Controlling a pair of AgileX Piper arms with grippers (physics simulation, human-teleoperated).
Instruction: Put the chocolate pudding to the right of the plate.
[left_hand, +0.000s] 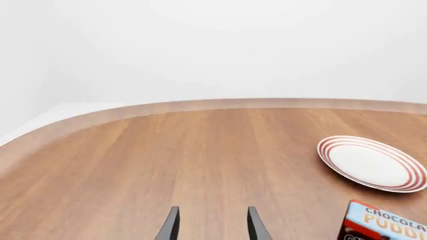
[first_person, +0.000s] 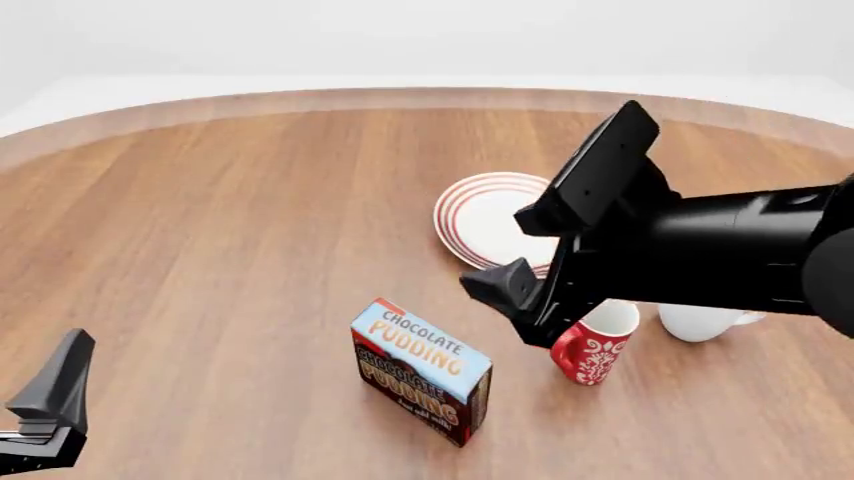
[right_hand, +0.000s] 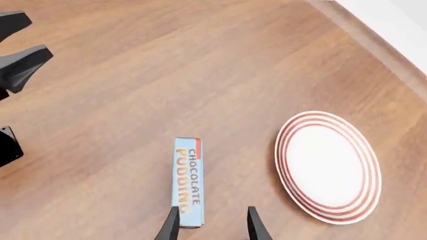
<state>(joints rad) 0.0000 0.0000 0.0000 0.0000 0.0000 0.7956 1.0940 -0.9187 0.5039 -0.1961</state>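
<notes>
Hanging low over the near left corner of the bench (first_person: 227, 220), the left gripper (left_hand: 212, 225) holds its two dark fingers apart with nothing between them; only bare wood lies under it.

Further right, near the middle of the near edge, the chocolate pudding (first_person: 422, 372) stands upright on the bench, light blue top with orange lettering up and dark brown front toward the near edge. It stands apart from everything else, with clear wood all around it.

The plate (first_person: 489, 218) lies flat beyond the carton, toward the far edge and a little to the right, white with red rings at its rim and nothing on it. In the front view the right arm covers its right side.

The right gripper (right_hand: 212, 225) hovers above the carton's top, fingers spread and closed on nothing, one finger tip overlapping the carton's end in the right wrist view.

Right of the carton stands a red patterned mug (first_person: 595, 346); whether it holds anything cannot be told. Just beyond it, toward the right edge, a white mug (first_person: 699, 322) shows below the arm, its inside hidden.
</notes>
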